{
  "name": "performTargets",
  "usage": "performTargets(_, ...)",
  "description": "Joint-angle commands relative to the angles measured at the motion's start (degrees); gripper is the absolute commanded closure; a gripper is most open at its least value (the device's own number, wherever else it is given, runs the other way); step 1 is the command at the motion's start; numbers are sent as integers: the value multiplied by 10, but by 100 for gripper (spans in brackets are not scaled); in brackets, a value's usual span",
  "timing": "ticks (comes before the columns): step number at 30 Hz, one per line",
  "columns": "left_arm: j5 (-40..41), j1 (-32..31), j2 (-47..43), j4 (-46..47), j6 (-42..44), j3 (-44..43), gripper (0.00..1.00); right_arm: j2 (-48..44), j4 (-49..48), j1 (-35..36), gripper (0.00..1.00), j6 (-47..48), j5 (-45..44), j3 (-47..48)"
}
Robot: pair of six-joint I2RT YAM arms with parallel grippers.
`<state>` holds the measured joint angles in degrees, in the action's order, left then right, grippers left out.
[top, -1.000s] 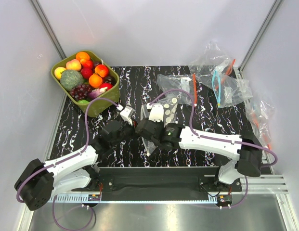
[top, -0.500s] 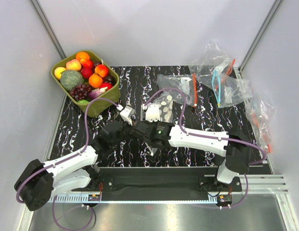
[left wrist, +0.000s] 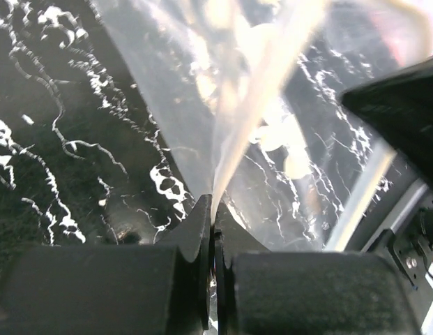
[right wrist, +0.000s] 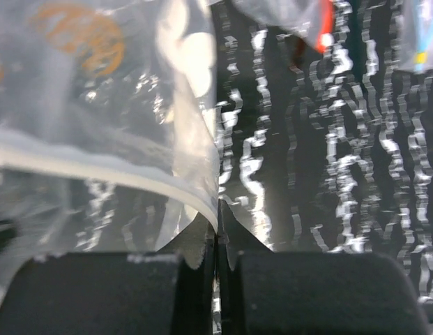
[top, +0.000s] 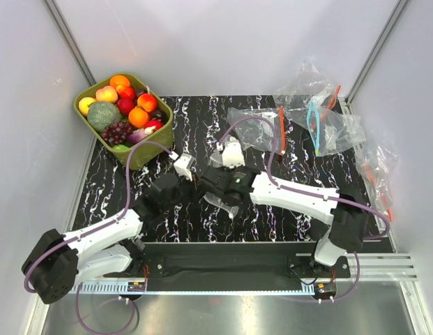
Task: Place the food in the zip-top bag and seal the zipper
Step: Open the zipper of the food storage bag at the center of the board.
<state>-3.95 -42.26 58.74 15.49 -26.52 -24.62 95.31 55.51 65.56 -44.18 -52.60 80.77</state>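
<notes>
From above, you see both arms meeting over the middle of the black marbled table [top: 195, 115]. The zip-top bag [top: 220, 202] shows there only as a crumpled clear scrap beneath the right wrist, and that view does not tell you whether either pincer holds it. Your wrist cameras settle this. The left gripper [left wrist: 213, 218] has its tips pressed together on a fold of the clear film, and a pale strip, the zipper [left wrist: 261, 105], rises from the pinch. The right gripper [right wrist: 217, 227] is likewise clamped on the bag's edge, where the white zipper band runs off to the left of its tips. Only the top view gives you the food [top: 125, 105], piled in the green tub [top: 143, 155] at the far left corner, well apart from the bag. The undotted bags [top: 317, 118] lie at the far right, and the right wrist catches only parts of two, one with a red strip [right wrist: 328, 28] and one with a blue.
</notes>
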Motion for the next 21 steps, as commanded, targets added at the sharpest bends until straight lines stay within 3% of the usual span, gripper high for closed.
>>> performTargets(1, 37, 2, 20, -33, -27, -64, 100, -51, 2, -35, 100, 60, -10, -11)
performTargets(8, -45, -1, 153, -26, -77, -178, 100, -93, 118, -56, 100, 84, -26, 39)
performTargets(13, -77, -19, 241, -14, -113, -241, 100, -94, 187, -61, 100, 118, 18, 120)
performTargets(18, -22, -15, 282, -52, -97, -245, 100, -46, 258, -80, 100, 115, 72, 142)
performTargets(21, 31, -12, 288, -95, -82, -243, 100, -37, 231, -99, 100, 123, 94, 109)
